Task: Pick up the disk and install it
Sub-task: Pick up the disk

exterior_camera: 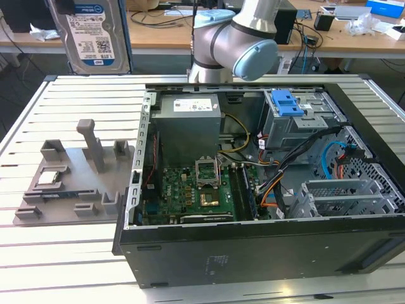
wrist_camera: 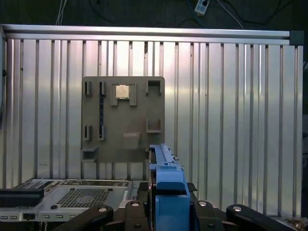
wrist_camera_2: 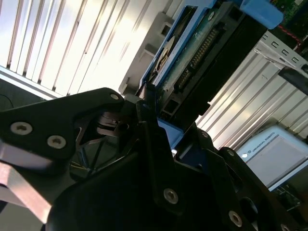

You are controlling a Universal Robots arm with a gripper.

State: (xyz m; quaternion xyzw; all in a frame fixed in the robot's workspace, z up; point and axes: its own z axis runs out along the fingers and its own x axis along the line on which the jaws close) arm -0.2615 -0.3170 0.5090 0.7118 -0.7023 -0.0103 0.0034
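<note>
Disk (wrist_camera: 168, 192) position: clamped in the end effector (wrist_camera: 167, 211), clear of the tabletop (wrist_camera: 231, 120) and outside the computer case (exterior_camera: 253, 190). The end effector is closed on the disk, with one black finger on each side of it.

In the first wrist view, the disk appears edge-on. A blue plastic rail covers the near edge, and the thin body extends away from the camera. Beyond it on the slatted tabletop lies a grey fixture plate (wrist_camera: 122, 120) with a small square part (wrist_camera: 122, 91) seated in one pocket.

In the second wrist view, the disk (wrist_camera_2: 192, 53) presents its underside and connector end: a dark circuit board, a row of connector pins and the blue rail along one side. A black finger (wrist_camera_2: 147, 115) bears against that rail.

In the exterior view, the disk (exterior_camera: 92, 31) presents its flat face at the view's upper left. The silver body carries a white-and-blue barcode label, and blue rails run along the long edges. It stands upright, above the far edge of the tabletop.

The exterior view also shows the open case interior, with the motherboard (exterior_camera: 196, 190), the grey power-supply box (exterior_camera: 188, 120) and the blue latch (exterior_camera: 286, 101) on top of the drive cage (exterior_camera: 297, 126). The arm (exterior_camera: 234, 44) stands behind the case.
</note>
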